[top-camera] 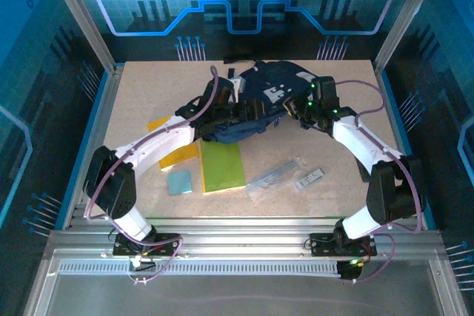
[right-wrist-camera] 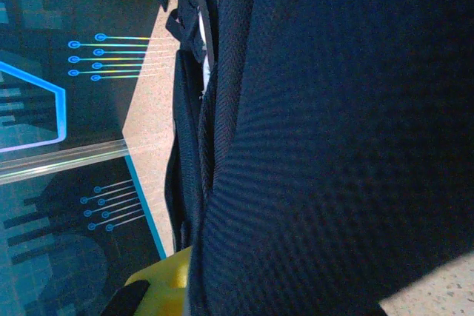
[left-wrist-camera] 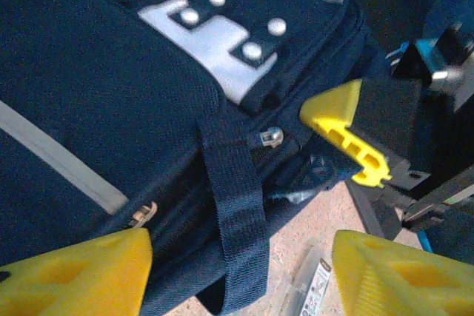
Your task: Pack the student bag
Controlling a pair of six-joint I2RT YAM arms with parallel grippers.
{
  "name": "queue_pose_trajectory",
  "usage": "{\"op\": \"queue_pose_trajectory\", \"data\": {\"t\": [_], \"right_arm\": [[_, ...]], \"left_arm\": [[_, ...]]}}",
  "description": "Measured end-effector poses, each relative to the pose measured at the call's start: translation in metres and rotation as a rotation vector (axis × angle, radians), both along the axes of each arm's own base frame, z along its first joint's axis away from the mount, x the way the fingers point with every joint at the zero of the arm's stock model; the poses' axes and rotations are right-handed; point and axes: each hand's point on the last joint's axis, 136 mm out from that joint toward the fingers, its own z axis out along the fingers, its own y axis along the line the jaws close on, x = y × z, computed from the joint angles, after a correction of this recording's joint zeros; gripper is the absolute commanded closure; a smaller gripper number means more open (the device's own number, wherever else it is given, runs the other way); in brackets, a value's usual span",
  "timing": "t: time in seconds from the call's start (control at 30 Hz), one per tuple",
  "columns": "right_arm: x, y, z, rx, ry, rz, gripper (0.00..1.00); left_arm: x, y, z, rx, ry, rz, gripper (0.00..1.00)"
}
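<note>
Left end effector (left-wrist-camera: 241, 275) gapes over student bag (left-wrist-camera: 111, 72); right end effector (top-camera: 298, 112) pinches it.

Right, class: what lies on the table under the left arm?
A yellow sheet lies beneath the left arm, showing on both sides. The arm covers its middle, so one piece or two cannot be told.

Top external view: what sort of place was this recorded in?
Probably a purpose-built robot booth, not a classroom or home: aluminium frame posts fence the table, the wall panels carry blue circuit graphics, and the student bag lies between a left arm and right arm bolted at its edge.
</note>
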Motion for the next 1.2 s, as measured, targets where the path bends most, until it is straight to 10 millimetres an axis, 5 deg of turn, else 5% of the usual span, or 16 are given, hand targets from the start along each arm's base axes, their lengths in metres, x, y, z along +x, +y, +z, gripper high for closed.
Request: {"op": "queue_pose_trajectory", "data": {"t": [0.2,0.43,0.6,0.67,0.77,0.9,1.0,1.1,1.2], "right_arm": [[0.000,0.002,-0.002,0.007,0.001,-0.009,1.00],[-0.004,-0.004,-0.021,-0.009,0.038,-0.040,1.00],[-0.007,-0.015,-0.034,-0.010,0.028,-0.117,1.00],[-0.020,-0.017,-0.041,0.006,0.040,-0.153,1.00],[-0.044,-0.006,-0.047,0.036,0.071,-0.168,1.00],[-0.049,0.006,-0.047,0.054,0.075,-0.183,1.00],[-0.042,0.008,-0.043,0.066,0.055,-0.210,1.00],[-0.026,0.012,-0.041,0.079,0.052,-0.234,1.00],[-0.005,0.020,-0.042,0.118,0.045,-0.257,1.00]], "left_arm": [[0.004,-0.028,-0.041,0.062,0.076,-0.021,0.54],[0.022,-0.035,-0.066,0.155,0.090,-0.018,0.74],[0.047,-0.045,-0.073,0.196,0.062,-0.049,0.73],[0.073,-0.048,-0.068,0.206,0.019,-0.036,0.73],[0.124,-0.024,-0.057,0.234,-0.069,0.047,0.77],[0.153,0.015,-0.044,0.273,-0.118,0.123,0.92],[0.139,0.022,-0.039,0.268,-0.117,0.115,0.91],[0.101,0.025,-0.039,0.252,-0.080,0.084,0.69],[0.064,0.031,-0.033,0.218,-0.043,0.073,0.60]]}}
